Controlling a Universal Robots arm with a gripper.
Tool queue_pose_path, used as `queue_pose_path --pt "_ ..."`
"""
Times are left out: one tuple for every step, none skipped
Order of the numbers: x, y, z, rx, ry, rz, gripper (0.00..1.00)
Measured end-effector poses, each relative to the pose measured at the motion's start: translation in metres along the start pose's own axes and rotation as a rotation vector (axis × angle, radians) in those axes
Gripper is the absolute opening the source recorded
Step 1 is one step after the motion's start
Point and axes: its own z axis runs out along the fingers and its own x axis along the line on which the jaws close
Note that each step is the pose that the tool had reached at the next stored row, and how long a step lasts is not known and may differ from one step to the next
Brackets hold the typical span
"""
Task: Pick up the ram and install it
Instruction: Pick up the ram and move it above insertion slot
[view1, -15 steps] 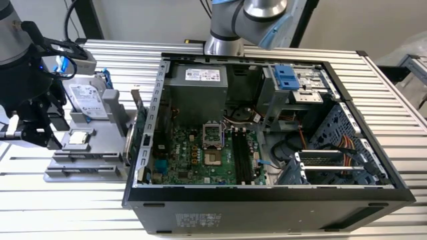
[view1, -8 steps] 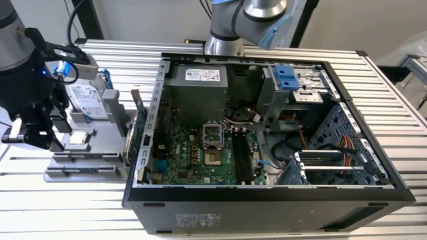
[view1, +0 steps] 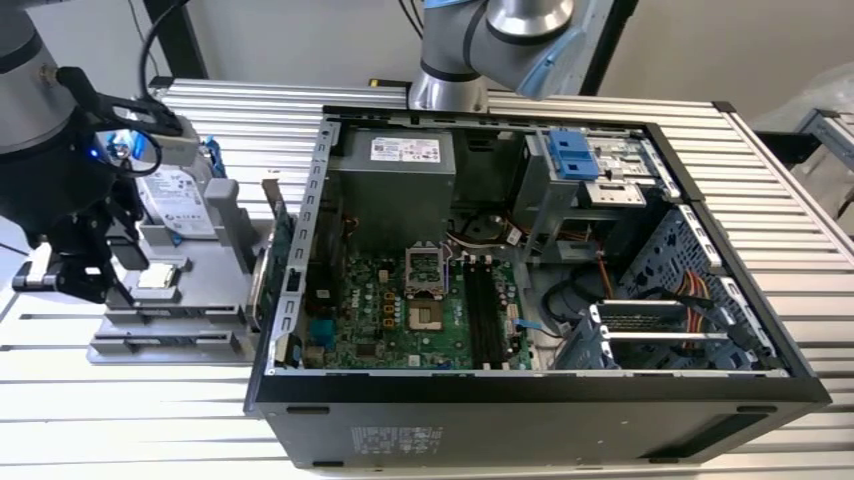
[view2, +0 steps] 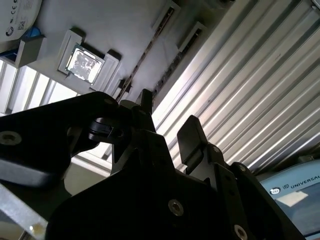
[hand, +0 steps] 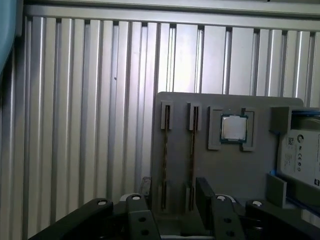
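The ram (hand: 192, 145): a thin stick standing on edge in a slot of the grey holder (hand: 240, 170). A like stick (hand: 165, 145) sits in the slot just beside it, running parallel. In the second wrist view I see the ram (view2: 145, 62) only as a fine line along its slot. On the same holder there is a small square processor chip (hand: 233, 127) in its own recess beside the slots, and past that a hard drive (hand: 300, 150) in a blue frame. The exterior view puts the holder (view1: 174, 345) on the slatted metal desk (view1: 134, 410) at about 9 o'clock from the open computer case (view1: 534, 400), just beside its wall. There the chip (view1: 160, 278) lies at the holder's middle and the drive (view1: 174, 200) toward its 12 o'clock end. The arm's wrist (view1: 40, 170) hangs over the holder's 9 o'clock edge. The fingers (hand: 205, 187) are spread apart with nothing between them, and both wrist views show open gap. In the first wrist view they sit over the near ends of the two slots. I cannot tell whether a tip (view2: 192, 135) touches the holder.
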Motion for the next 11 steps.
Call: queue_pose_path --pt "0.0000 0.0000 0.0010 0.0000 0.0000 0.001 1.00" --pt "-0.0001 0.0000 0.0018 0.0001 -0.0001 0.001 1.00" --pt "-0.0002 0.0000 0.0027 0.0001 -0.0001 0.003 1.00" --pt "-0.0003 -0.0001 0.0034 0.0001 -0.0001 0.004 1.00" --pt "-0.0004 -0.0001 0.0042 0.0001 -0.0002 0.005 1.00" --pt "-0.0005 -0.0001 0.0050 0.0001 -0.0002 0.006 1.00" --pt "-0.0006 -0.0001 0.0059 0.0002 -0.0003 0.008 1.00" --pt "-0.0007 -0.0001 0.0067 0.0001 -0.0003 0.008 1.00" --pt "-0.0009 -0.0002 0.0074 0.0001 -0.0002 0.009 1.00" --pt "-0.0012 -0.0002 0.0082 0.0000 -0.0002 0.009 1.00" --pt "-0.0015 -0.0002 0.0090 0.0000 -0.0002 0.009 1.00"
